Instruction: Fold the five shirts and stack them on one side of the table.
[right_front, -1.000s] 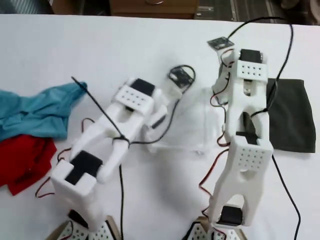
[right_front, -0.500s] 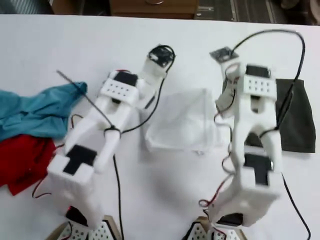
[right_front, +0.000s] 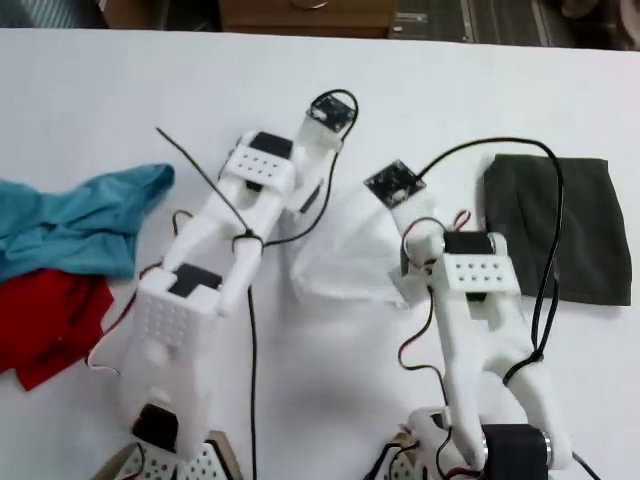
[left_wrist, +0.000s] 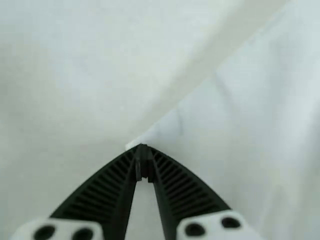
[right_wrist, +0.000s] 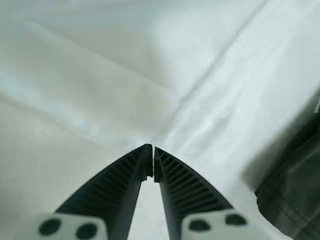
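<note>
White shirt (right_front: 345, 255) is seen spread flat near the middle of the bench (right_front: 150, 90), partly folded, with a layered edge along the side nearest the arm bases; it is taken as the landmark for these notes. Dark grey shirt (right_front: 560, 230) is noted folded into a neat rectangle just beside the white shirt on the right arm's side, its edge also caught in the right wrist view (right_wrist: 295, 200). Teal shirt (right_front: 80, 225) is found crumpled and well apart from the white shirt on the left arm's side, and red shirt (right_front: 45, 320) is bunched against the teal one, nearer the bench's front edge. Left arm (right_front: 215, 250) is stretched toward the white shirt's far corner on its own side. Left arm's fingers (left_wrist: 120, 185) are pressed together at the tips, right at the white shirt's border where cloth meets bench. Whether any cloth is pinched between them cannot be told. Right arm (right_front: 480, 310) is placed over the white shirt's near edge, on the side toward the dark grey shirt. Right arm's fingers (right_wrist: 125, 180) are drawn together with only a hairline slit between them, above a crease of the white shirt (right_wrist: 210, 75). Nothing is seen held in them.
</note>
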